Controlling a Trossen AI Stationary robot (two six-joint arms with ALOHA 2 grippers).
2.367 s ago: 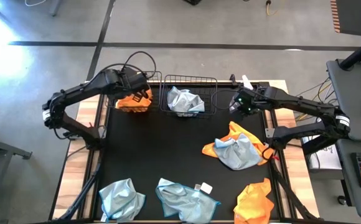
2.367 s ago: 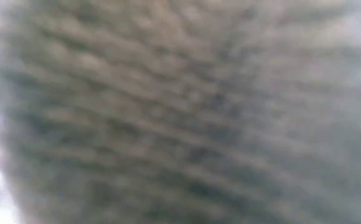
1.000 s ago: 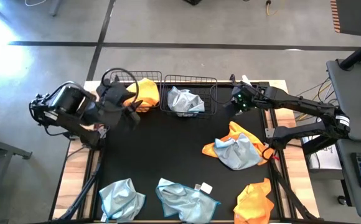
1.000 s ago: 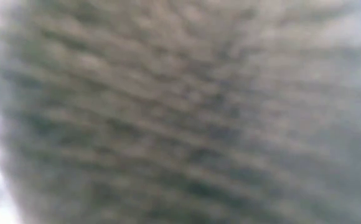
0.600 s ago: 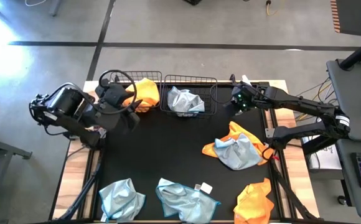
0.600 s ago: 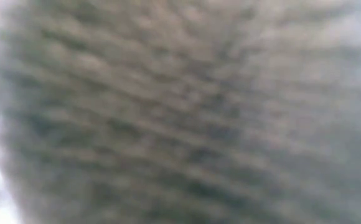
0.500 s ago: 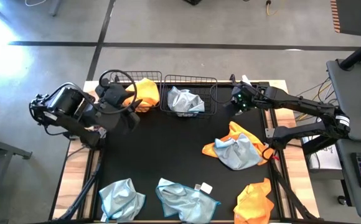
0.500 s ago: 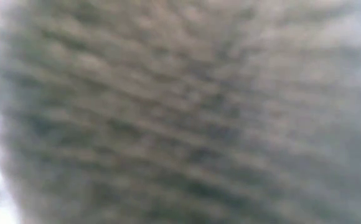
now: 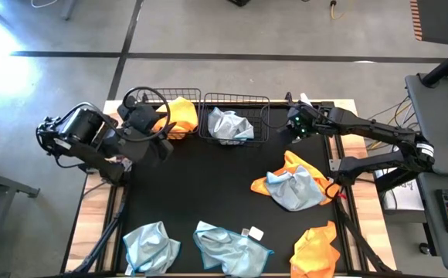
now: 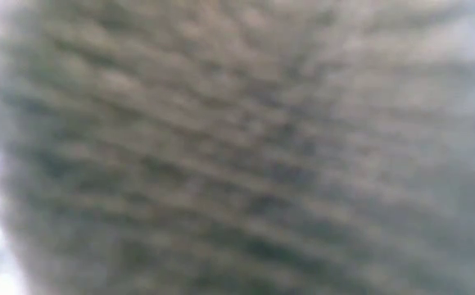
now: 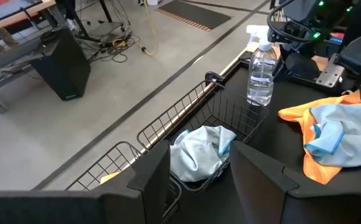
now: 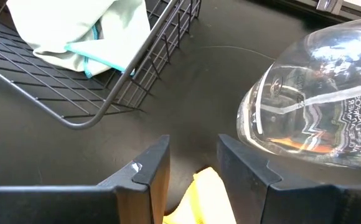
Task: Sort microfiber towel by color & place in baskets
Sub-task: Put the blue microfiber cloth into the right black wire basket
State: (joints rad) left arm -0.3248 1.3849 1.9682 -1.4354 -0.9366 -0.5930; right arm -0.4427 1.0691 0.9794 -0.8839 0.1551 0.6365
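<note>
In the high view two black wire baskets stand side by side at the table's far edge. The left basket (image 9: 191,96) holds an orange towel (image 9: 180,113); the right basket (image 9: 239,99) holds a pale blue towel (image 9: 230,125) (image 11: 198,154). On the mat lie an orange-and-blue heap (image 9: 292,182), two blue towels (image 9: 151,245) (image 9: 229,247) and an orange towel (image 9: 317,249). My left gripper (image 9: 161,133) (image 11: 199,180) is open, just left of the baskets. My right gripper (image 9: 294,127) (image 12: 193,168) is open, between the right basket and the spray bottle (image 9: 304,103).
The clear spray bottle (image 12: 317,118) (image 11: 261,71) stands close beside my right gripper's fingers. A blurred grey surface (image 10: 237,147) fills the whole low view. Bare black mat (image 9: 201,185) lies between the baskets and the near towels.
Since the earliest frame my left arm has risen from the left basket and turned, and the orange towel still lies in that basket. My right gripper has shifted slightly toward the far edge. In the last second nothing has visibly moved.
</note>
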